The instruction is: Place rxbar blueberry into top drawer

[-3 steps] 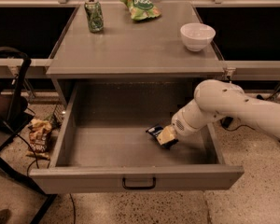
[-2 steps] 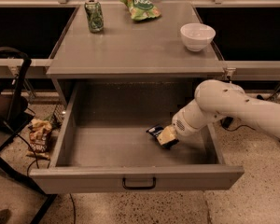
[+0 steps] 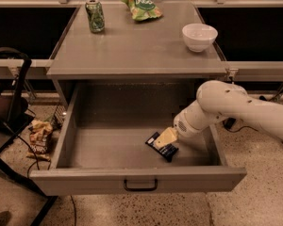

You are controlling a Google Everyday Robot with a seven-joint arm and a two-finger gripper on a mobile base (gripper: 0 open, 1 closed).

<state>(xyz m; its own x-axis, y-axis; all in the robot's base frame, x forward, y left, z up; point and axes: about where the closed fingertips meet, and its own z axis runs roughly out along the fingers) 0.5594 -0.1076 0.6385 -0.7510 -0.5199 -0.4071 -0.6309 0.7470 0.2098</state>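
The gripper (image 3: 167, 137) is lingering, unmoved for 1 second, on the rxbar blueberry (image 3: 168, 151) lying inside the open top drawer (image 3: 85, 182); it has opened and released the bar, so placement is seemingly finishing.

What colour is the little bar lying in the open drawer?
Dark navy rxbar blueberry, camera view; the pincer hangs over it inside the top drawer.

I can read no print anywhere; my gripper (image 3: 165, 138) is at the rxbar blueberry (image 3: 166, 150) inside the top drawer (image 3: 85, 181).
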